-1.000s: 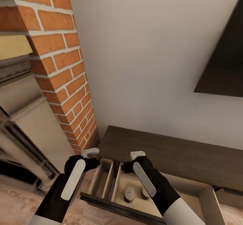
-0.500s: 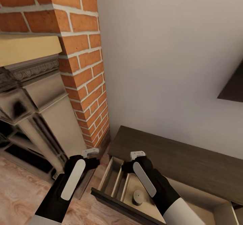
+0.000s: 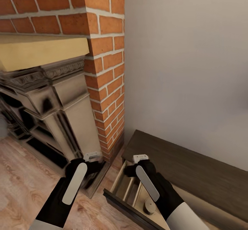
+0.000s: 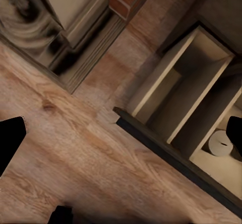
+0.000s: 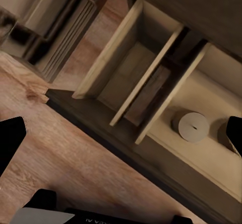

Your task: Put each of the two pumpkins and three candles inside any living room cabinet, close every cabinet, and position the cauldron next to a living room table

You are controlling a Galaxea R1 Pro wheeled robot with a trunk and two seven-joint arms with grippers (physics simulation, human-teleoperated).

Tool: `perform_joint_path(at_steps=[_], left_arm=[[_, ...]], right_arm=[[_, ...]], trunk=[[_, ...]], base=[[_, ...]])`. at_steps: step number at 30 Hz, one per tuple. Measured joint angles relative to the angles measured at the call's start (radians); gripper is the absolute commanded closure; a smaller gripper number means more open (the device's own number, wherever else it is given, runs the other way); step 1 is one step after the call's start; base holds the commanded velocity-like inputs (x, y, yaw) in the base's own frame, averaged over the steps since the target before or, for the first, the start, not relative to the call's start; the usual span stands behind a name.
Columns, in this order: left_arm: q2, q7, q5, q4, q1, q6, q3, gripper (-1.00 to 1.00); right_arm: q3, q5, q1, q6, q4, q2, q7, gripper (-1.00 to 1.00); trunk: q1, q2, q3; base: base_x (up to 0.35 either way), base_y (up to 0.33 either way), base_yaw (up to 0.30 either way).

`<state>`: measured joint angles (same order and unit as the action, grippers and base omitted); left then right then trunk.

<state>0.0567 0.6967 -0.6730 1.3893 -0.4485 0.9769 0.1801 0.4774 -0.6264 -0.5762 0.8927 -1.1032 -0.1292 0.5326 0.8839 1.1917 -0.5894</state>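
Note:
The dark-brown cabinet (image 3: pixel 193 169) runs along the wall at the lower right, with its left drawer (image 3: pixel 125 207) pulled out. The drawer has beige compartments split by dividers. One beige candle (image 3: pixel 148 206) stands in the wide compartment and also appears in the wrist views (image 4: pixel 220 143) (image 5: pixel 191 127). A second candle (image 5: pixel 224 133) beside it is half hidden by a finger. My left gripper (image 3: pixel 92 156) hangs open over the floor by the fireplace base. The right gripper (image 3: pixel 140 158) hangs open above the drawer, holding nothing. The pumpkins and the cauldron are out of view.
An ornate grey fireplace (image 3: pixel 51 113) with a pale yellow mantel (image 3: pixel 38 51) stands at the left, against a red brick column (image 3: pixel 103 68). Wooden floor (image 3: pixel 27 175) stretches in front of it. The open drawer's dark front juts out over the floor.
The whole view has swung left: more of the fireplace shows, and the cabinet and drawer sit further right. Both arms keep the same pose in the picture, and the drawer stays open.

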Motion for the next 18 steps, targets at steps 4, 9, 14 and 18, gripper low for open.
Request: perform_joint_path(at_steps=[4, 9, 14, 18], left_arm=[[0.0, 0.0, 0.0, 0.0, 0.0, 0.0, 0.0, -1.0], [0.0, 0.0, 0.0, 0.0, 0.0, 0.0, 0.0, -1.0], [0.0, 0.0, 0.0, 0.0, 0.0, 0.0, 0.0, -1.0], [-0.001, 0.0, 0.0, 0.0, 0.0, 0.0, 0.0, -1.0]], right_arm=[[0.0, 0.0, 0.0, 0.0, 0.0, 0.0, 0.0, -1.0], [0.0, 0.0, 0.0, 0.0, 0.0, 0.0, 0.0, -1.0], [0.0, 0.0, 0.0, 0.0, 0.0, 0.0, 0.0, -1.0], [0.0, 0.0, 0.0, 0.0, 0.0, 0.0, 0.0, -1.0]], trunk=[[0.0, 0.0, 0.002], [0.0, 0.0, 0.004], [0.0, 0.0, 0.007], [0.0, 0.0, 0.009]], base=[[0.0, 0.0, 0.274], [0.0, 0.0, 0.274], [0.0, 0.0, 0.274], [0.0, 0.0, 0.274]])
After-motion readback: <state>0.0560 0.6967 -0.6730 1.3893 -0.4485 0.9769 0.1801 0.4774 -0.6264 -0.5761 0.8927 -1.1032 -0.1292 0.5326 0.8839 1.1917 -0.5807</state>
